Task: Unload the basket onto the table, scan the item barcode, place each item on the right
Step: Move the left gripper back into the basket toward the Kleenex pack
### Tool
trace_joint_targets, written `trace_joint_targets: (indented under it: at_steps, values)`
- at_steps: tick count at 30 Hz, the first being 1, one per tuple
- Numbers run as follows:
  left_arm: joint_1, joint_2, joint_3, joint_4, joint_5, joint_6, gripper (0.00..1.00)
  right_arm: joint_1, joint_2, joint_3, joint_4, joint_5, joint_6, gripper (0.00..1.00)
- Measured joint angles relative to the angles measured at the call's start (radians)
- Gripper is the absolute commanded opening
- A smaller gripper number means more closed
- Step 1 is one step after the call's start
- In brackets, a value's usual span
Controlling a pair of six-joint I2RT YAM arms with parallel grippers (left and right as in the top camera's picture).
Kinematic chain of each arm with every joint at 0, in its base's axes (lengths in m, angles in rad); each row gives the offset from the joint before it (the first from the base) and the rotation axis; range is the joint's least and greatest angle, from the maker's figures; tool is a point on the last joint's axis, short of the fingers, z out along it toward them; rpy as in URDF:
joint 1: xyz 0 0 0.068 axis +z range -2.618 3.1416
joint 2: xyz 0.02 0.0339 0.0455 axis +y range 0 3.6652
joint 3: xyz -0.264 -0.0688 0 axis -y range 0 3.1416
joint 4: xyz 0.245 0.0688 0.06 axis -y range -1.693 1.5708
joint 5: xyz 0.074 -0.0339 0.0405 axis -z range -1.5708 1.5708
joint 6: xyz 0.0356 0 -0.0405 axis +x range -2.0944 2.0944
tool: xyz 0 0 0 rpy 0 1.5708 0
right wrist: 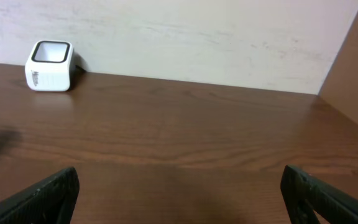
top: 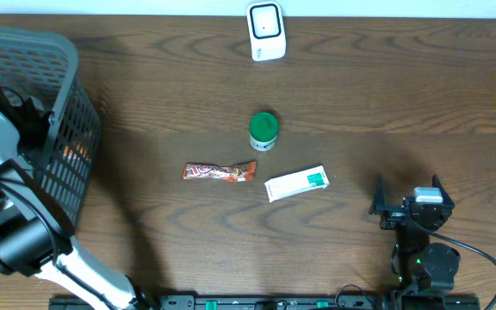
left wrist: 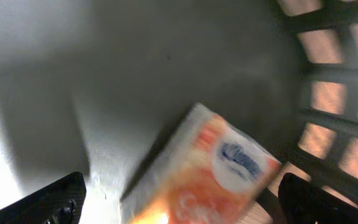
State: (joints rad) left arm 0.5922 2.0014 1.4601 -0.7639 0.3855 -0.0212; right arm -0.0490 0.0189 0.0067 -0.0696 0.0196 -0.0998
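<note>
The orange tissue pack lay tilted on the basket floor, directly between and slightly ahead of your left gripper. One corner sat close to the basket lattice wall on the finger's right side. The picture was blurred and no barcode showed on the upper face. Your left jaws stood wide apart with nothing in them and straddled the pack loosely.

My read is that the step was picking this pack for scanning:
- You needed to square the jaws to the pack's narrow sides first, since it sat skewed to them.
- You needed to drop low enough to catch the body and not just the top edge.
- The right-hand finger had little room against the lattice, so a snag there was the likely risk.
- A soft pack probably squashes, so a firm but short squeeze would have suited it.

Once lifted, the pack had to go to the white barcode scanner, far across the table from that gripper. The code face would probably have needed turning toward it.

Your right gripper was also spread wide and empty, raised well over bare wood and well apart from everything. The green-lidded jar, snack wrapper and white-and-green box lay mid-table, between the two grippers.
</note>
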Motion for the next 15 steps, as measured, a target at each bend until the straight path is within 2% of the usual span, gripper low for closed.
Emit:
trace_joint_targets:
  at_steps: [4, 5, 9, 15]
  values:
    - [-0.023, 0.017, 0.001, -0.001, -0.045, 0.011, 0.37, 0.000, 0.000, 0.000, 0.000, 0.000, 0.000, 0.99]
    - [-0.028, 0.019, 0.001, -0.001, -0.050, 0.012, 0.29, 0.000, 0.000, 0.000, 0.000, 0.000, 0.000, 0.99]
    - [-0.030, 0.016, 0.008, -0.008, -0.064, 0.016, 0.21, 0.000, 0.000, 0.000, 0.000, 0.000, 0.000, 0.99]
    - [0.011, 0.011, 0.012, -0.033, -0.106, -0.011, 0.21, 0.000, 0.000, 0.000, 0.000, 0.000, 0.000, 0.99]
